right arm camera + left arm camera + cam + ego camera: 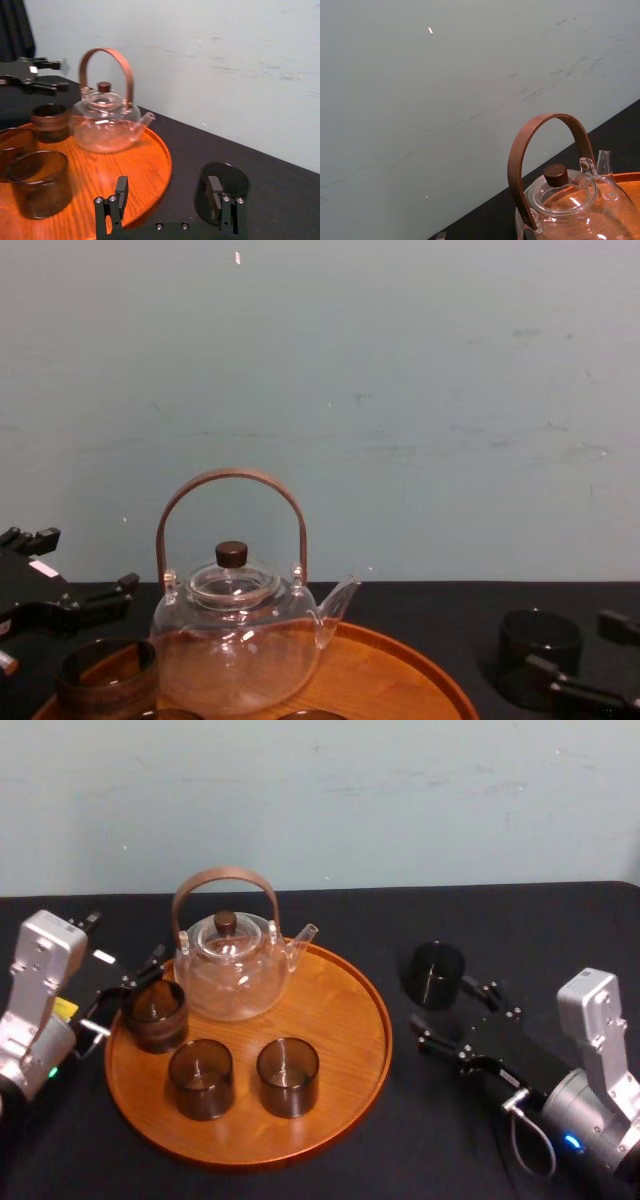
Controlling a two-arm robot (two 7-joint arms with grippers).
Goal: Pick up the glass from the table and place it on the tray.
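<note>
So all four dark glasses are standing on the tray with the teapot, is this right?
No, only three glasses stand on the tray with the teapot. The fourth glass stands on the table, right of the tray, ahead of the open right claw. The head view shows it.

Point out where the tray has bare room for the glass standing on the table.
The tray is bare on its right side, between the teapot, the front right glass and the right rim. The left glass and front left glass crowd the rest, with the open left gripper beside them. The open right gripper sits by the table glass.
</note>
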